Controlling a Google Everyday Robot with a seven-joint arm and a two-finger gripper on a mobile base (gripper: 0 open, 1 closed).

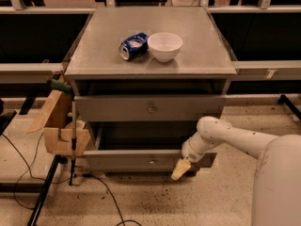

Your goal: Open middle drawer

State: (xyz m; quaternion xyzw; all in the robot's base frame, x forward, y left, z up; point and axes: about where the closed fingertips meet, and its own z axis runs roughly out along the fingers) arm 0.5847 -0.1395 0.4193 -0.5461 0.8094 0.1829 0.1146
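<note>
The grey cabinet [94, 55] has a middle drawer [113, 108] with a long flat grey front and a small round centre knob [151, 109]. A dark gap lies above this front and the floor shows below it. My gripper [181, 169], cream-tipped on a white arm [235, 138], hangs low at the right. It is in front of the right part of the middle drawer's front, slightly below and just to the right of its knob. It holds nothing that I can see.
A crushed blue can [133, 46] and a white bowl [165, 46] sit on the cabinet top. A cardboard box [59, 126] and a stand with cables [73, 140] are left of the cabinet. Dark shelving runs along both sides.
</note>
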